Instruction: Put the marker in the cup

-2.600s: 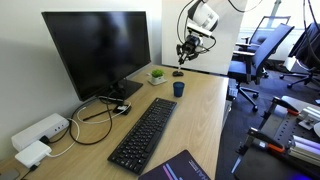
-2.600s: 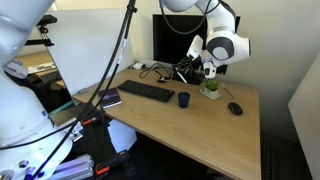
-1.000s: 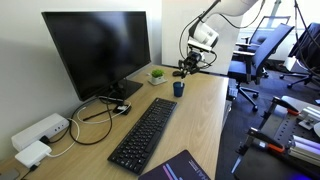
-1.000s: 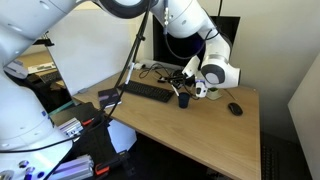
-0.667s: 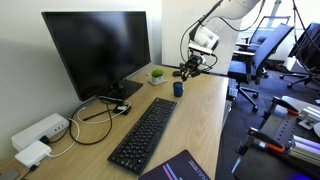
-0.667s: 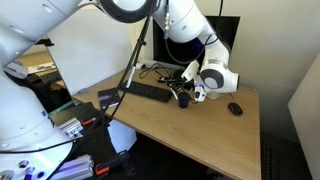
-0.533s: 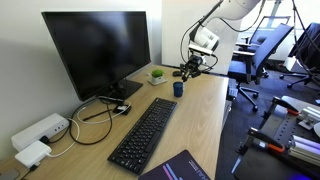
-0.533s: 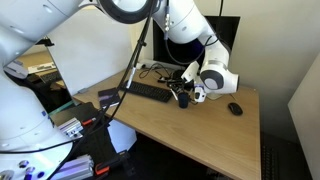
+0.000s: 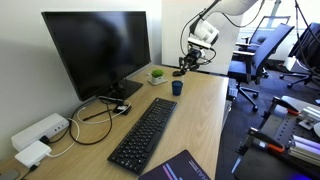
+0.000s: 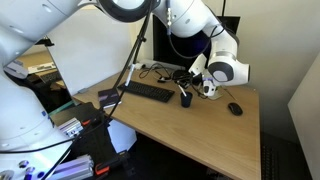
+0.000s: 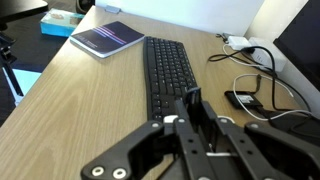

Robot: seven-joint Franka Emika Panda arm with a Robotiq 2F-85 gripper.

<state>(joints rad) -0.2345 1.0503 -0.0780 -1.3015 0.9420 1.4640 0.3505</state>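
— Wrist view first: how do your fingers stand?
— My gripper (image 11: 197, 112) has its fingers drawn in close. A thin white stick shows at their tips, and I take it for the marker (image 11: 189, 98). Past them lie the desk (image 11: 70, 110), the black keyboard (image 11: 170, 65) and a dark notebook (image 11: 110, 38) near the far edge.
— And the cup?
— It does not show in the wrist view. In both exterior views the cup (image 9: 177, 88) stands upright on the desk past the far end of the keyboard, near the white dish with green contents (image 9: 157, 75).
— Where are you relative to it?
— In an exterior view my gripper (image 10: 196, 82) hangs above the cup (image 10: 186, 99), a little to one side and clear of the rim.
— Can you see the marker from outside?
— Yes, it shows as a small white stick there.
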